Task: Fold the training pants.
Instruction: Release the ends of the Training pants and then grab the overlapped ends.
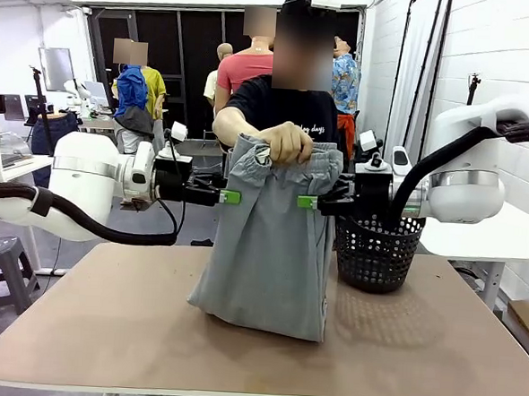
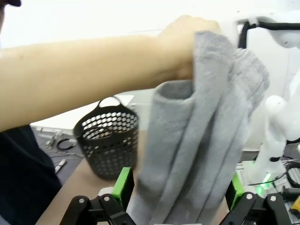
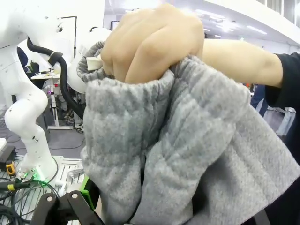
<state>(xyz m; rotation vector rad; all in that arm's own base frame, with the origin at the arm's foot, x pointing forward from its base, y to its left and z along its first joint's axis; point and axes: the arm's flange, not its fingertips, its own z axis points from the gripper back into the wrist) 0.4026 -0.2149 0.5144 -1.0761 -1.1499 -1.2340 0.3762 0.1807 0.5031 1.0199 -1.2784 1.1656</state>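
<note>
The training pants hung just left of the black basket, their waistband bunched in a person's fist and their lower end resting on the brown table. The robot's left hand and the robot's right hand flanked them, both spread wide. Fabric hid one of the right hand's fingers. Beyond the basket lay a cluttered workshop.
</note>
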